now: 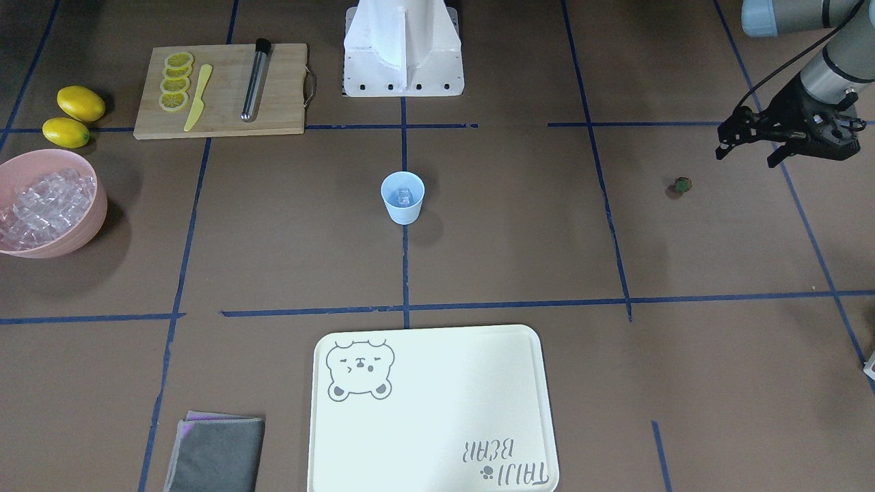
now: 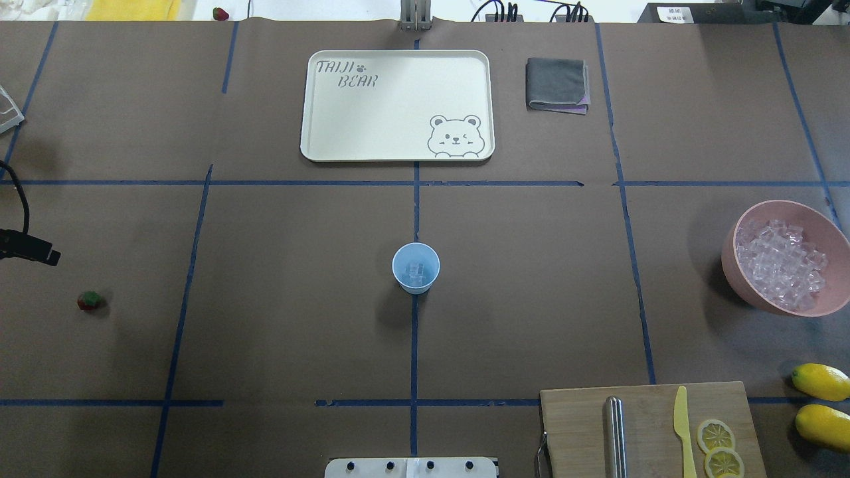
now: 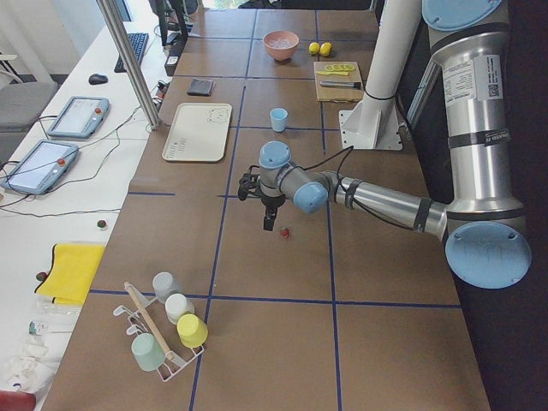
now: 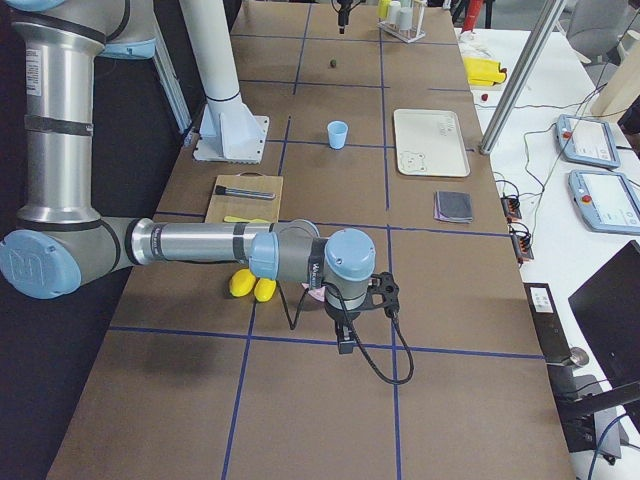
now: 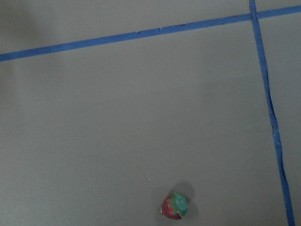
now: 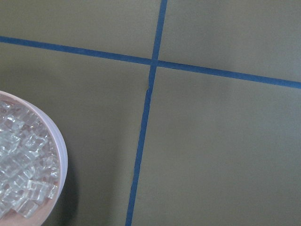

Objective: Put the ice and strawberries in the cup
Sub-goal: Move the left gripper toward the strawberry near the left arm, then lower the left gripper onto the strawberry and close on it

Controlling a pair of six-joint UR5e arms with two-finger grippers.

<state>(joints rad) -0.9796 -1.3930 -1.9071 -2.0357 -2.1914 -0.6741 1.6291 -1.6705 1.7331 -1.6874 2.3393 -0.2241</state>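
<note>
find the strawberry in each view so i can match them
Front-facing: strawberry mid-right.
Overhead: strawberry far left.
Exterior left: strawberry centre.
Exterior right: strawberry top centre, far end.
Left wrist: strawberry bottom centre.
Right wrist: not in it.
Landmark: blue cup, mid-table in all exterior views.

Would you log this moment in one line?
ice in cup | strawberry on table | left claw open, empty | right claw open, empty
</note>
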